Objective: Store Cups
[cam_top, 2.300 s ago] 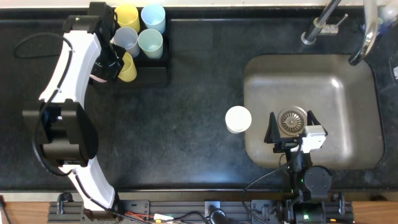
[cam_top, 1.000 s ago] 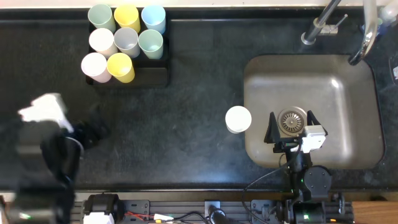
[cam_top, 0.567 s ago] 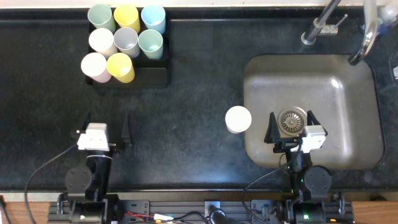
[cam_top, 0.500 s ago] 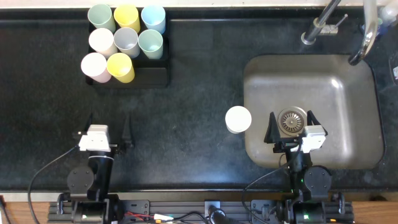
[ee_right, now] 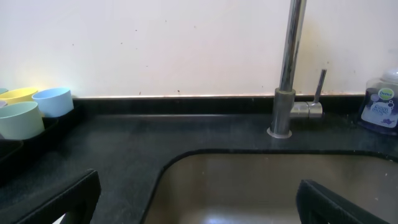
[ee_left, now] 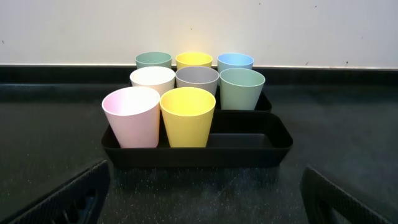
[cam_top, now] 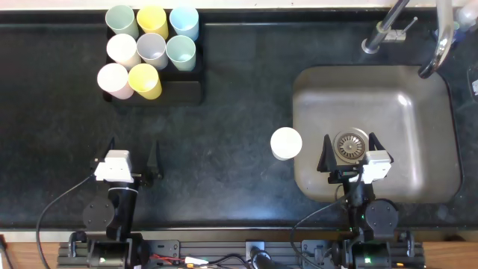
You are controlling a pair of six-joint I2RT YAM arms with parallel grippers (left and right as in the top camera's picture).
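A black tray (cam_top: 187,93) (ee_left: 249,144) at the counter's back left holds several upright cups, among them a pink cup (cam_top: 113,78) (ee_left: 132,116) and a yellow cup (cam_top: 145,81) (ee_left: 187,115) in its front row. The compartment beside the yellow cup is empty. One white cup (cam_top: 286,143) stands alone on the counter by the sink's left edge. My left gripper (cam_top: 133,161) (ee_left: 202,205) is open near the front of the counter, facing the tray and well apart from it. My right gripper (cam_top: 351,153) (ee_right: 199,208) is open at the front of the sink (cam_top: 418,97), holding nothing.
A faucet (cam_top: 388,26) (ee_right: 289,68) rises behind the sink, with a soap bottle (ee_right: 380,102) at the far right. The dark counter (cam_top: 224,172) runs between the tray and the sink.
My left arm has drawn back from the tray to the front of the counter, uncovering the tray's left cups. The right arm and the white cup have not moved.
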